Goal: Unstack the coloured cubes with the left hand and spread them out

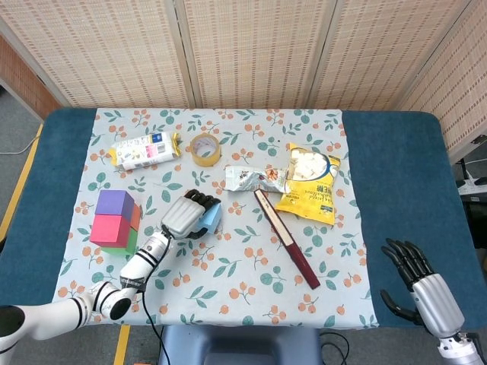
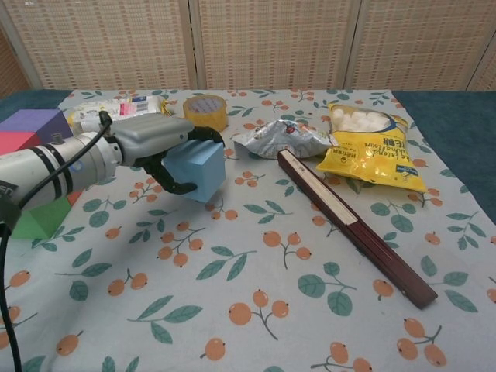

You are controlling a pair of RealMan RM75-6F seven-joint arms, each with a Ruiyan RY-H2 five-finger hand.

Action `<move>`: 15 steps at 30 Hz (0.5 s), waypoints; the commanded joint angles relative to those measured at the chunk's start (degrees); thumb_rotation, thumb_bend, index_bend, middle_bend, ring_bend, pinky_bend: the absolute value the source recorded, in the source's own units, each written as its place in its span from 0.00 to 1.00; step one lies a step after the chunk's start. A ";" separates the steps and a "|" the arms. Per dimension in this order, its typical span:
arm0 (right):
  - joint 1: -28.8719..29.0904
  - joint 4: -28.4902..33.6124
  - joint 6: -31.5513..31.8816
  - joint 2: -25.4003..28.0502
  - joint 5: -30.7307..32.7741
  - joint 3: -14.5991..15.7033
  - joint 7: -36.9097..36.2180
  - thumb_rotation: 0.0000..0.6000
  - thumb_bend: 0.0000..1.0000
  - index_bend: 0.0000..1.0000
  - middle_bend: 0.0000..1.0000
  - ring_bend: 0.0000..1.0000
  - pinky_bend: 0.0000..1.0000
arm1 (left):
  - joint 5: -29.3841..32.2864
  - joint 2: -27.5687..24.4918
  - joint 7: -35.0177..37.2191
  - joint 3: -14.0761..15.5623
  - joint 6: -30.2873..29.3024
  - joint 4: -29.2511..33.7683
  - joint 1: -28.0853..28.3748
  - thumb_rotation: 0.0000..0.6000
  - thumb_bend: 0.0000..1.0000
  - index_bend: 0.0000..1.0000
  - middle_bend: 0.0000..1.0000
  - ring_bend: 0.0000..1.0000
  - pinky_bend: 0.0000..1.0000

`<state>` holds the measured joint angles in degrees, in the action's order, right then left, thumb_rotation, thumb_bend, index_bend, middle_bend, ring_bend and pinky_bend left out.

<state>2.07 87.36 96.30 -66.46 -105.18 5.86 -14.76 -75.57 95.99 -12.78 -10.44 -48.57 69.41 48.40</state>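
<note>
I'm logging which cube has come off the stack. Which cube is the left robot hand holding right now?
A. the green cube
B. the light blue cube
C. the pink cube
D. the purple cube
B. The left robot hand grips the light blue cube out over the tablecloth, apart from the stack, where the purple cube, pink cube and green cube sit.

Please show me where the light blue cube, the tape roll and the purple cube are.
light blue cube (image 2: 198, 170), chest view, front face.
tape roll (image 1: 205, 149), head view, its ring.
purple cube (image 1: 112, 204), head view, top face.
</note>
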 commanded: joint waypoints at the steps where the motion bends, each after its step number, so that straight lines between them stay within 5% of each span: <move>1: -0.03 0.08 0.31 -0.03 0.21 -0.25 -0.54 1.00 0.30 0.00 0.00 0.00 0.00 | 0.26 -0.45 1.70 0.90 1.79 0.87 0.70 1.00 0.37 0.00 0.12 0.09 0.07; 4: -0.24 -0.21 1.17 -0.35 -0.49 -0.23 -0.73 1.00 0.30 0.00 0.00 0.00 0.00 | 0.45 -2.09 1.08 0.97 1.71 3.21 0.71 1.00 0.37 0.00 0.00 0.00 0.04; 15: -0.62 -0.29 1.90 -0.53 -3.13 1.04 0.01 1.00 0.30 0.00 0.00 0.00 0.00 | 1.46 -13.27 -3.10 0.76 -4.48 19.78 -2.80 1.00 0.34 0.00 0.00 0.00 0.02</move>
<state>1.44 87.05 98.27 -67.01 -108.19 6.79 -14.79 -74.18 86.19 -14.35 -9.67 -50.38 85.18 47.14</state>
